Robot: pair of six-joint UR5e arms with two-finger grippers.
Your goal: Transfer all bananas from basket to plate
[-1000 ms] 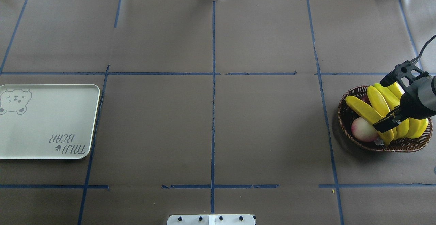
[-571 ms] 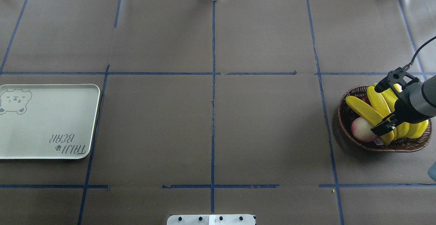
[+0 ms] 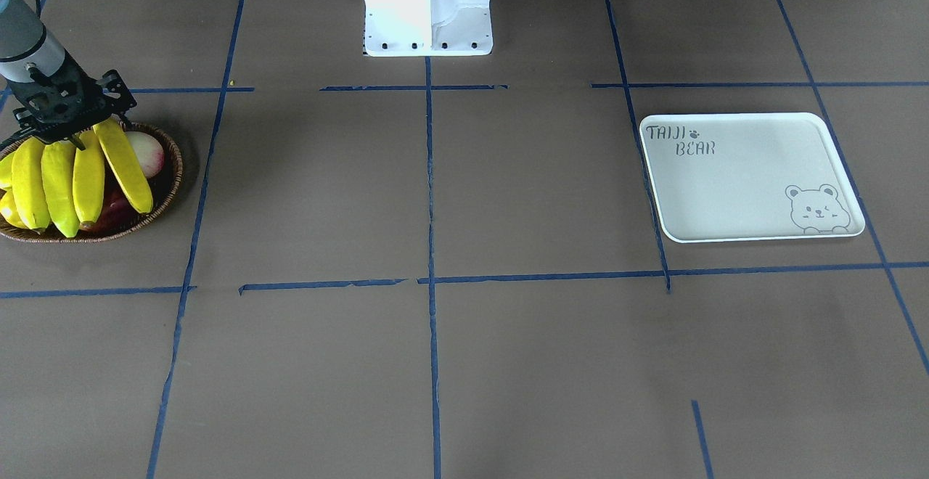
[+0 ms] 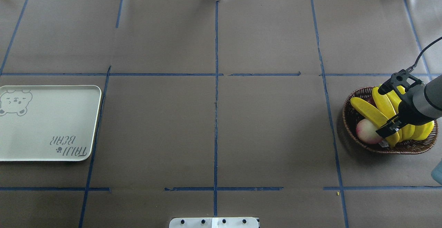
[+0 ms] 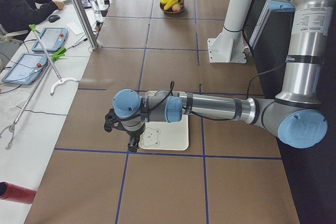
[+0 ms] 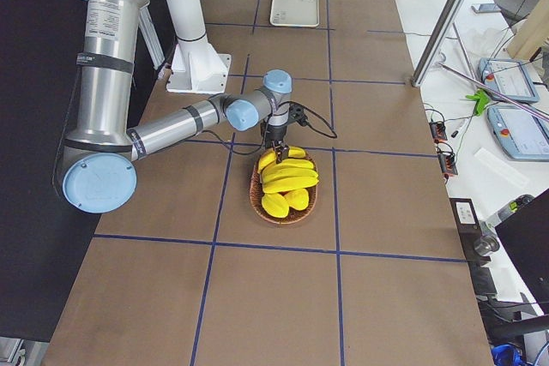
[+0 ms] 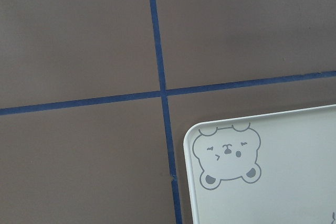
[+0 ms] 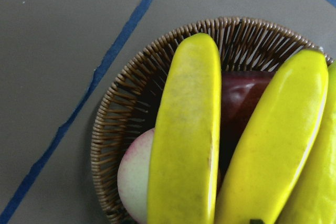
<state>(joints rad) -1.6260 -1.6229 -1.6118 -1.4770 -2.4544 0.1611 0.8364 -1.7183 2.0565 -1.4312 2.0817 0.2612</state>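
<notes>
Several yellow bananas lie side by side in the brown wicker basket at the table's right end; they also show in the front view and close up in the right wrist view. My right gripper hangs open just above them; it also shows in the front view. The white bear plate lies empty at the far left. My left gripper hovers over the plate's bear corner; it is open.
A pale pink apple and a dark red fruit lie in the basket under the bananas. The robot's white base stands at the table's near edge. An operator sits beside the table.
My right gripper has moved a little left and lower over the bananas, still open. The bananas, basket and plate have not moved.
</notes>
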